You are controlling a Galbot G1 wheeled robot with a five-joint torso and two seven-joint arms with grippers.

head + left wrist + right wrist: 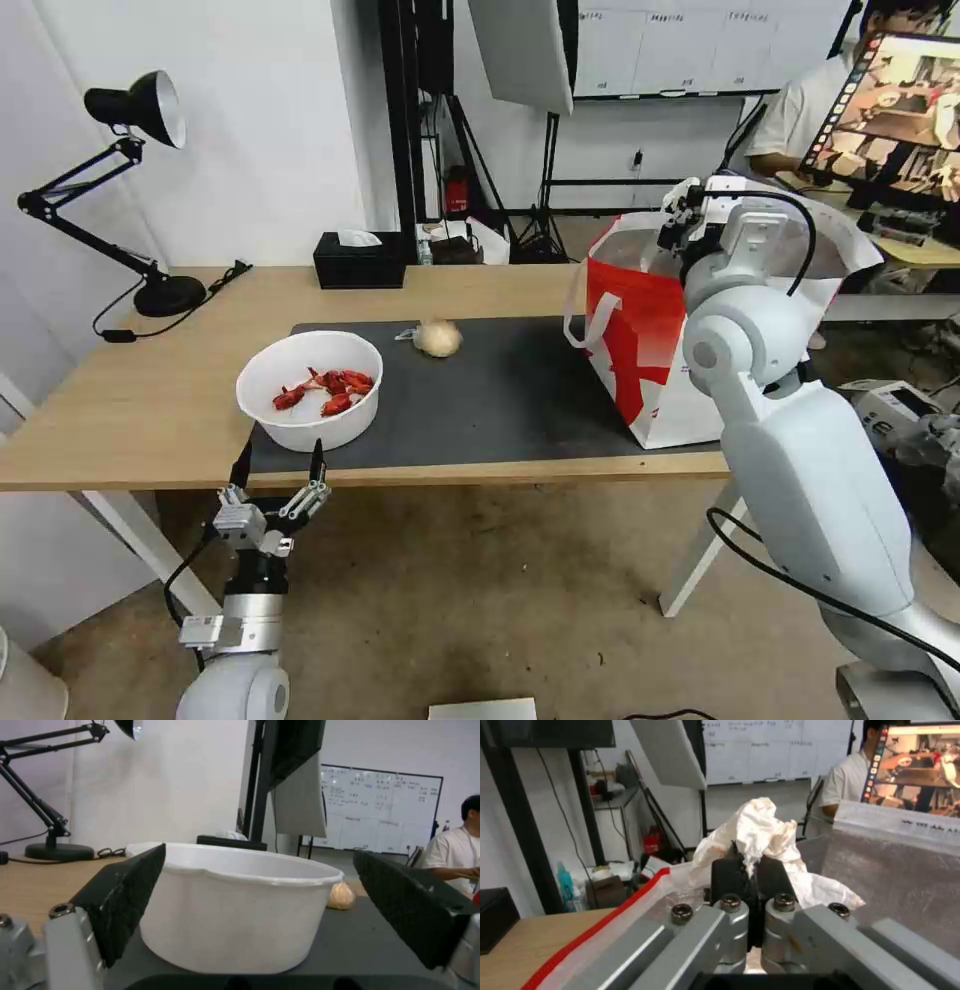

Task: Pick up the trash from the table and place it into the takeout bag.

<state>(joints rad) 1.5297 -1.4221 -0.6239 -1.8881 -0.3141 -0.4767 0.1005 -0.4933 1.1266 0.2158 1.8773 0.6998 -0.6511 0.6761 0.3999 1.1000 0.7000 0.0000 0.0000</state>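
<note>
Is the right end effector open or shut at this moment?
Shut. In the right wrist view the right end effector has its fingers pressed together on the crumpled white napkin, over the takeout bag.

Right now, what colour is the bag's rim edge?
Red on the takeout bag; the right wrist view shows it best.
</note>
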